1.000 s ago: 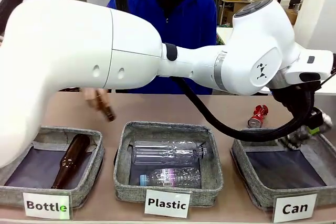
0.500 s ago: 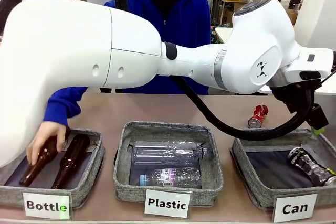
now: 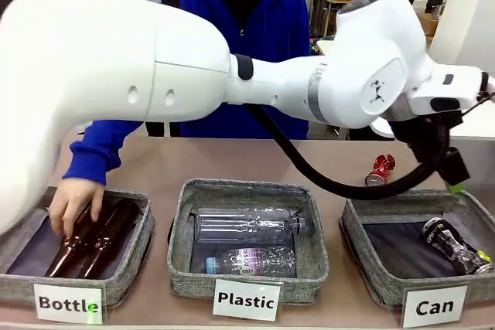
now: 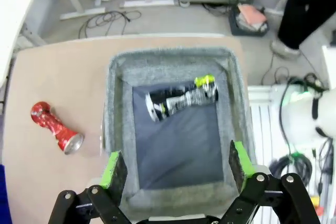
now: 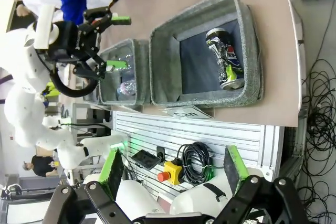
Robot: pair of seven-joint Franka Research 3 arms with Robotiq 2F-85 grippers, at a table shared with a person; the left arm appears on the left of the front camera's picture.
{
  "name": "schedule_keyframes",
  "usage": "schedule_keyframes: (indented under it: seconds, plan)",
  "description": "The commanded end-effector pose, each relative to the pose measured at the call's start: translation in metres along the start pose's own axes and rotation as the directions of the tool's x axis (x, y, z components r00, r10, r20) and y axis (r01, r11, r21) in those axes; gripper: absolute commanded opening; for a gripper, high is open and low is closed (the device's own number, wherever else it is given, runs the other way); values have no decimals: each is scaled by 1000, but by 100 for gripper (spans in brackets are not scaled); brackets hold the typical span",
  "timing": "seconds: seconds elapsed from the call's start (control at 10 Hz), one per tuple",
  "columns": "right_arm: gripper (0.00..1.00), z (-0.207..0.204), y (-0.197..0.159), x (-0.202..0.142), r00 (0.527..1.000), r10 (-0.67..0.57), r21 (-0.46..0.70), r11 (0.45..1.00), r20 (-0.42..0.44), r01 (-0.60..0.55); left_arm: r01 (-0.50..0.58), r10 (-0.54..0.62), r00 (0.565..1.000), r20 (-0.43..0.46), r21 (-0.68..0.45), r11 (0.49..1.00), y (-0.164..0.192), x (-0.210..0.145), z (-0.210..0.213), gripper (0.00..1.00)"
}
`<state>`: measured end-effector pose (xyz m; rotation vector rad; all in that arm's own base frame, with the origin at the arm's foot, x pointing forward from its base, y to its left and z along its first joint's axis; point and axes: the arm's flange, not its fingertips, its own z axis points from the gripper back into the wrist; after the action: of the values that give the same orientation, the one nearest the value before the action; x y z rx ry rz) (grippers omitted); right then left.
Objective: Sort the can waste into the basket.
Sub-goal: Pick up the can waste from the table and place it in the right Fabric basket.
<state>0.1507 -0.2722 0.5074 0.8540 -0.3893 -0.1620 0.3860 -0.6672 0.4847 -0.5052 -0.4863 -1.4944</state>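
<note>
Left gripper (image 4: 176, 163), fingers spread and empty, hangs above the Can basket (image 4: 173, 59) at the right end of the tabletop's (image 4: 52, 77) near edge; black can (image 4: 181, 98) lies inside it. Crushed red can (image 4: 55, 128) lies on the tabletop beyond the basket's far rim. Right gripper (image 5: 173, 165) spread, empty

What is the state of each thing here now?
black can: lying on its side in the Can basket
crushed red can: lying on the table, outside it
left gripper: open, empty, over the Can basket
right gripper: open, empty
brown bottles: in Bottle basket, hand on them
</note>
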Motion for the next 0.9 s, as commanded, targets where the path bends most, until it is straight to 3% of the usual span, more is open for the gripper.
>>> schedule_keyframes:
  seconds: [0.0, 0.1, 0.4, 0.6, 0.8]
  plan:
    - [100, -21, 12, 7, 1000, 5, 67, 998, -6, -5, 95, -103, 978, -181, -55, 994, 1, -44, 38, 100]
    - [100, -39, 23, 12, 1000, 20, 85, 996, -19, -18, 77, -86, 972, -219, -46, 996, 2, -69, 52, 100]
    - [100, -63, 47, 18, 996, 80, 78, 994, -46, -76, 29, -29, 992, -125, -3, 1000, 1, -102, 80, 100]
    - [100, -77, 61, 14, 995, 99, 111, 989, -35, -94, -4, -1, 997, -81, -61, 998, 6, -132, 122, 100]
    - [100, -138, 101, 13, 985, 171, 193, 967, -1, -168, -246, 246, 969, -20, -109, 963, 8, -209, 217, 100]
